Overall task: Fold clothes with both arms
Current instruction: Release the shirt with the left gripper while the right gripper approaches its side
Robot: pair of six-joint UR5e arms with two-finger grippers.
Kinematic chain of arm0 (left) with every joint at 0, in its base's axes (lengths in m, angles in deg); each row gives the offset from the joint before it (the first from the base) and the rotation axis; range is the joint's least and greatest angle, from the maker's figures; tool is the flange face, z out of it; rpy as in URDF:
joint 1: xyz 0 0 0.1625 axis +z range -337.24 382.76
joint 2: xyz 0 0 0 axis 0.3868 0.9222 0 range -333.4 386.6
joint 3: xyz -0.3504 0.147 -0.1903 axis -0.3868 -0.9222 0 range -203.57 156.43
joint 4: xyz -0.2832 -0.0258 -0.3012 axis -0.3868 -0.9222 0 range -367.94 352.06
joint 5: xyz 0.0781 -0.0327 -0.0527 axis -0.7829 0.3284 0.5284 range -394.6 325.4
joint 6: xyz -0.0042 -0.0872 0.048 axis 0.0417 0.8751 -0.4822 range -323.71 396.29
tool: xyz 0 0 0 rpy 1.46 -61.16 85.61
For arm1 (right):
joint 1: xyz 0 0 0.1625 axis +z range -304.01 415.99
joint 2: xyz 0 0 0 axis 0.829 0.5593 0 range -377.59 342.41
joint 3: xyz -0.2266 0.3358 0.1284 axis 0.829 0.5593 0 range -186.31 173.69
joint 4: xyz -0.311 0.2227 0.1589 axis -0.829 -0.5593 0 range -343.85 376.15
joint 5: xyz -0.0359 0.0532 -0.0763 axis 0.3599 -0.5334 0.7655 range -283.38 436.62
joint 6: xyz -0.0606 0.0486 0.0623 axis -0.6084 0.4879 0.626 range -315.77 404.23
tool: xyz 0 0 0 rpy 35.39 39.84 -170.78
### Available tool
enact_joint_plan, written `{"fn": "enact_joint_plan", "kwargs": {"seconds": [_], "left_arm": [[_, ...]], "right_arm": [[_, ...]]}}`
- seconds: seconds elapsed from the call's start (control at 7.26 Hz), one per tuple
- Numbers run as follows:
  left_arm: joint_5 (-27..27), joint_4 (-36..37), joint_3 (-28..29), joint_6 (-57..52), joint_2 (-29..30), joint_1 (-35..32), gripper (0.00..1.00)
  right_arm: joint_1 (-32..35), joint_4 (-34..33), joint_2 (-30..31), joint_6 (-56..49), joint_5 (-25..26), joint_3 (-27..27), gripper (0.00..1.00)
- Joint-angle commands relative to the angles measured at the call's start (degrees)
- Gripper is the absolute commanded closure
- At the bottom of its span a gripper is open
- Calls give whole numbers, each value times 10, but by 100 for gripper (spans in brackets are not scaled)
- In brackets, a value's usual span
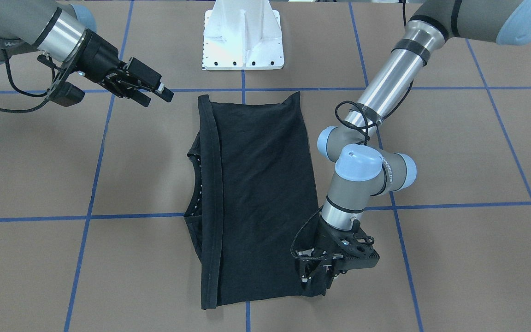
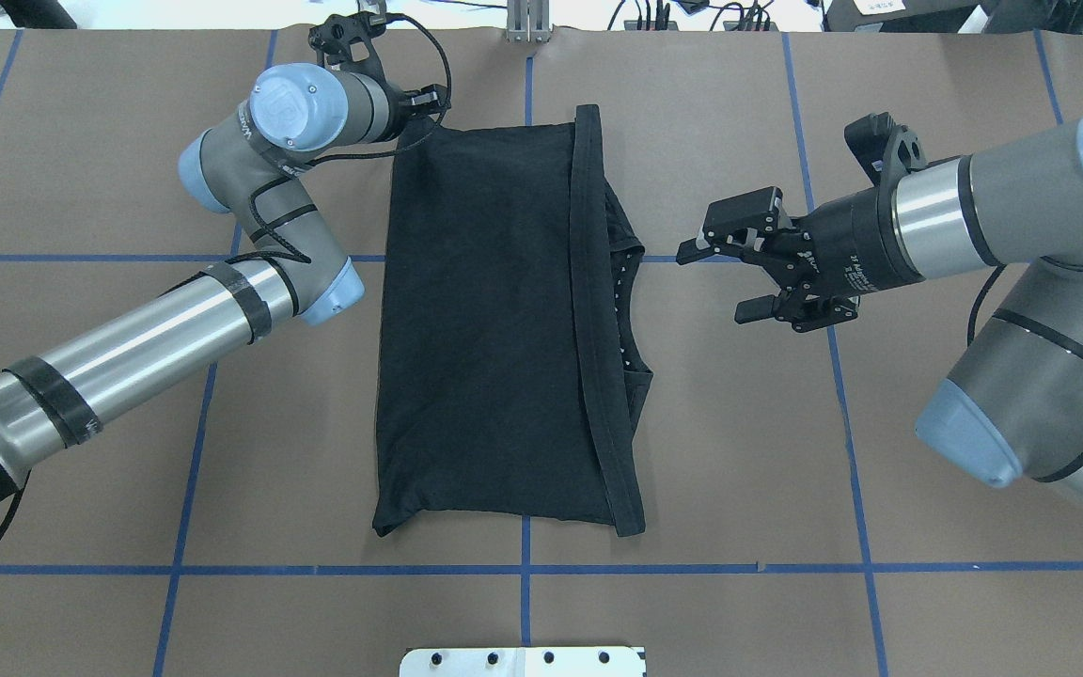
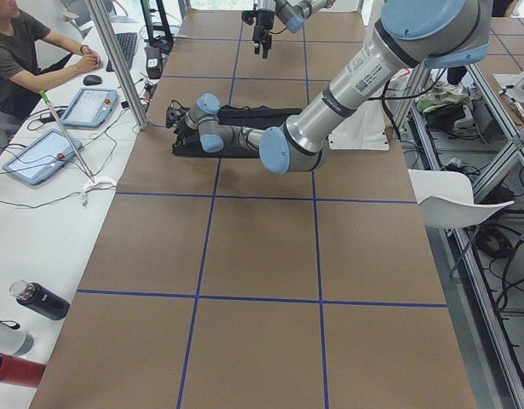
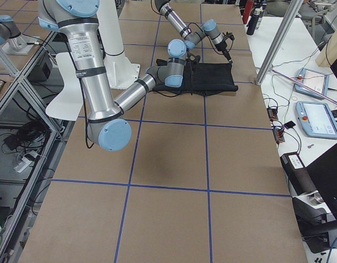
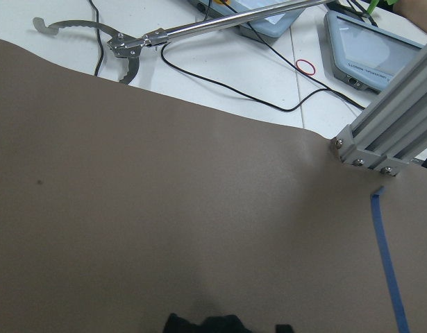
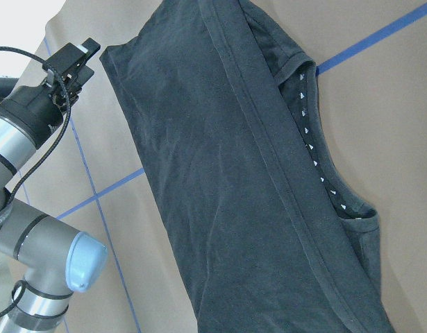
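The black T-shirt (image 1: 261, 193) (image 2: 485, 329) (image 6: 220, 173) lies flat mid-table, folded lengthwise into a long rectangle. One hemmed edge runs along its length, and the collar (image 2: 626, 310) with small white marks peeks out beside it. My left gripper (image 1: 317, 279) (image 2: 419, 103) points down at the shirt's far corner on my left side. I cannot tell whether its fingers hold the cloth. The left wrist view shows only a scrap of black cloth (image 5: 203, 323) at its bottom edge. My right gripper (image 1: 157, 95) (image 2: 711, 280) hovers open beside the collar, apart from the shirt and holding nothing.
The white pedestal base (image 1: 243, 41) stands at the near edge. Blue tape lines (image 2: 523, 569) grid the brown table. Beyond the far edge are an aluminium post (image 5: 387, 132), a metal grabber tool (image 5: 130, 48), tablets (image 3: 40, 153), bottles (image 3: 40, 300) and a seated person (image 3: 23, 51).
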Motion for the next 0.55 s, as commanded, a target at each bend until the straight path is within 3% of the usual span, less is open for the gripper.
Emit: {"fn": "enact_joint_plan", "kwargs": {"seconds": [0.0,0.14,0.28,0.41], "left_arm": [[4,-2,-12,6,-2,-24,0],[17,-1,-34,2,-15,-37,0],[42,0,-91,0,-63,-46,0],[101,5,-136,1,-92,-67,0]], "right_arm": [[5,-2,-2,1,4,-1,0],[9,-2,-5,0,6,0,0],[9,-5,-5,-1,25,1,0],[7,-13,-3,-31,42,3,0]]}}
